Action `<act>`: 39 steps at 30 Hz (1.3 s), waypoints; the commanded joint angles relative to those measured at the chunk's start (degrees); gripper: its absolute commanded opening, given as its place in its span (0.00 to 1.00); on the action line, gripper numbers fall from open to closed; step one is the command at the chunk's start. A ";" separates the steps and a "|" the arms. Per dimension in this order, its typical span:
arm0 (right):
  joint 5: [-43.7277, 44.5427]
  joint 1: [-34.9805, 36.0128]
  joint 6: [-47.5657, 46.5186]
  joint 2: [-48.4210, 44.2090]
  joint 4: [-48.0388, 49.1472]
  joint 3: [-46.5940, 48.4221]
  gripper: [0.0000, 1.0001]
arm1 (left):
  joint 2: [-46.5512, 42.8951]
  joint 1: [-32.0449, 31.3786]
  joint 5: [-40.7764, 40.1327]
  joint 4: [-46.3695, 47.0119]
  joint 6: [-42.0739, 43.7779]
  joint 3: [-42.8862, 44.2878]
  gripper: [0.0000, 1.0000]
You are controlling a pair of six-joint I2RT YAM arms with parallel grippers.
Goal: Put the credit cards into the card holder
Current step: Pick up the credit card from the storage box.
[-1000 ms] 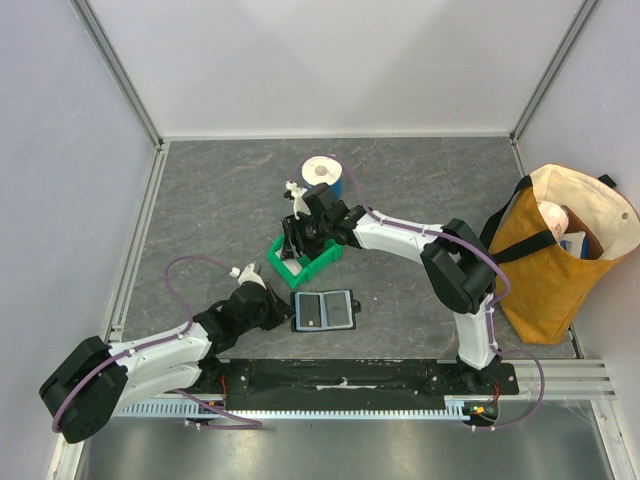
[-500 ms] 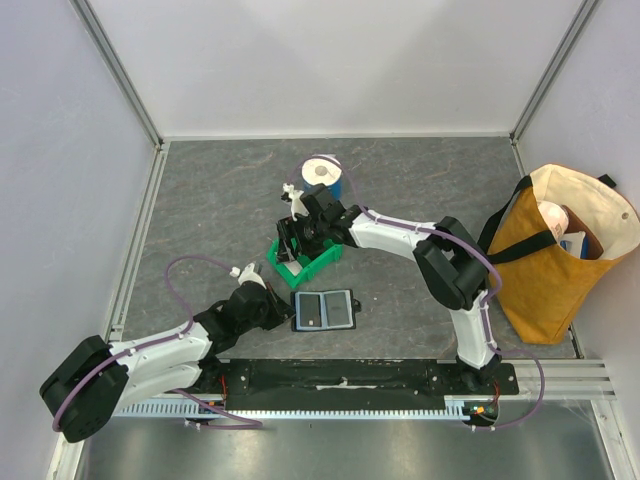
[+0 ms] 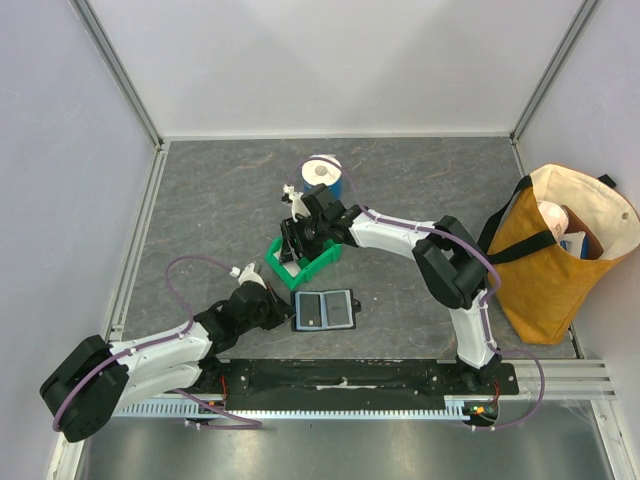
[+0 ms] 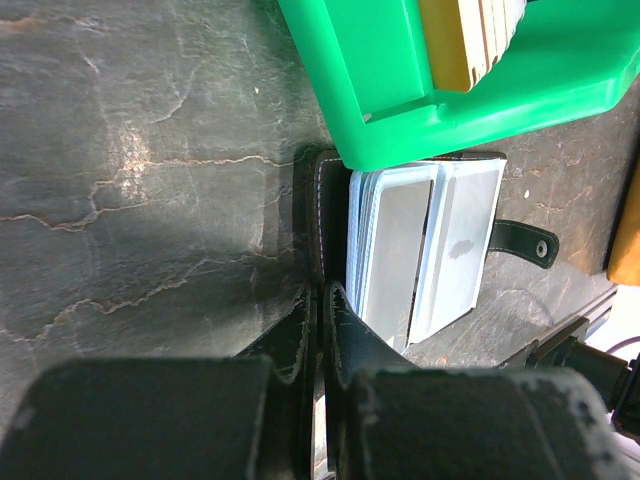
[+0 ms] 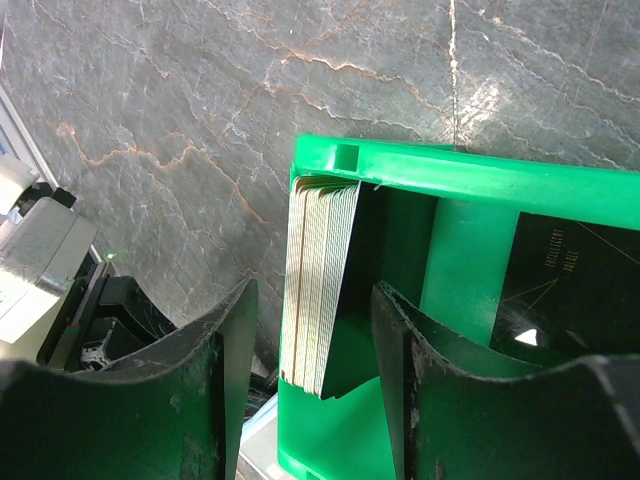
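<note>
Closest to the arm bases, the left gripper sits low on the grey stone surface. Its jaws are pressed together with only a thin slit between them, and the tips are right at the black edge of the card holder. From the wrist cam I honestly can't tell if they've pinched a bit of the cover or are just touching it.

The card holder lies flat and open, with its bluish see-through pockets facing up. Its snap tab sticks out on the side away from the left gripper.

Just past it is the green bin, and its near edge is right beside the holder. I can't tell if the two actually touch. The cards are in the bin:
- **Pale ones:** a stack of credit cards stands on edge in one compartment, up against the outer wall.
- **Dark one:** a black card with thin gold lines sits in the next compartment, across a green divider.

The right gripper hangs over the bin with its jaws open and nothing held. One finger is outside the bin wall and the other is over the inside, so the stack sits between them with a gap on both sides.

Just beyond that gripper stands a white roll with a blue side. Way off to the right, a yellow and cream tote bag sits by the wall with some stuff inside.
</note>
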 commanded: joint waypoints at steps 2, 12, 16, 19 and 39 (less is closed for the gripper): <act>-1.64 0.03 -0.12 -3.62 0.69 0.83 0.54 | 1.42 0.04 -3.37 -7.33 3.41 -1.25 0.02; -1.38 0.03 -0.03 -4.68 0.52 0.48 0.38 | 1.60 0.04 -3.28 -7.33 3.32 -1.25 0.02; -0.85 0.03 -0.03 -4.77 0.61 0.22 0.27 | 1.60 0.04 -3.20 -7.33 3.32 -1.25 0.02; 1.17 0.03 -0.12 -5.03 0.43 -0.05 0.22 | 1.60 0.04 -3.28 -7.33 3.32 -1.33 0.02; 13.65 3.99 -7.41 1.03 -8.80 6.10 0.14 | 1.95 0.04 -3.02 -7.42 3.23 -1.33 0.02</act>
